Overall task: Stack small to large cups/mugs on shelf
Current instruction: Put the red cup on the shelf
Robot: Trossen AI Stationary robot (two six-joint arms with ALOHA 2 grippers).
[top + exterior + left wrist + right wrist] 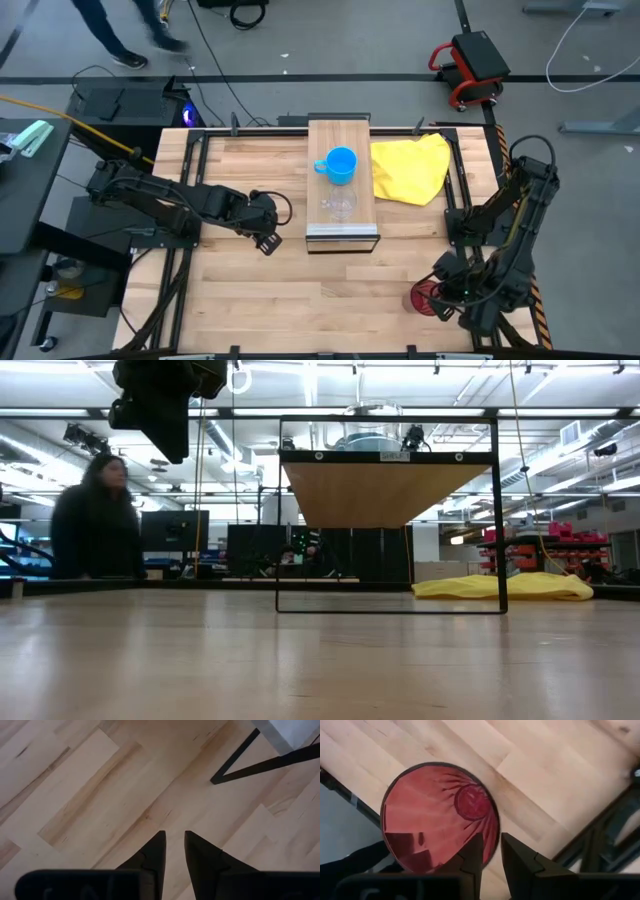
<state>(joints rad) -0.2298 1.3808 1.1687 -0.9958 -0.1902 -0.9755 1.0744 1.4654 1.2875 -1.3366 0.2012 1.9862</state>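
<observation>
High view shows the long light-wood shelf (pixel 341 180) on its dark metal frame at the middle of the table, with the bright blue handled mug (pixel 340 164) on it and the small clear glass cup (pixel 338 205) just beside the mug, toward the near end. The tall dark red tumbler (pixel 437 817) sits at the table's right front edge, well apart from the shelf.

The right gripper (pixel 491 851) has one finger inside the tumbler's rim and one outside, the wall not yet pinched between them. The left gripper (pixel 173 849) hangs over bare table just left of the shelf, fingers nearly together and holding nothing.

To my eye the risk is a rim pinch: a one-sided hold on a tall tumbler could let it swing or slip as it lifts. It stands close to the table edge, so a slip could send it off. Set down carelessly on the narrow shelf, it might knock the glass cup or the crumpled yellow cloth (pixel 411 168) lying beside.

I can read no brand, label or writing anywhere.
</observation>
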